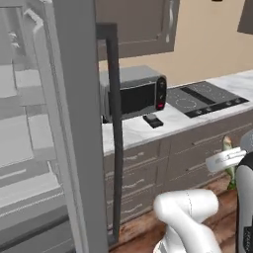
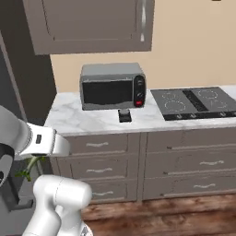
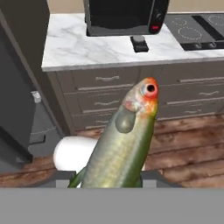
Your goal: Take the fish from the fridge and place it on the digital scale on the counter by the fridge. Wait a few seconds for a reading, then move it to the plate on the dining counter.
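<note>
While the gripper (image 3: 111, 183) is clamped on the middle of the fish (image 3: 124, 140), the fish's head points away from the hand toward the counter (image 3: 87, 48). The digital scale (image 3: 139, 43), a small black slab, lies ahead of and above the fish's head, just in front of the toaster oven (image 3: 124, 15), well apart from the fish.
</note>
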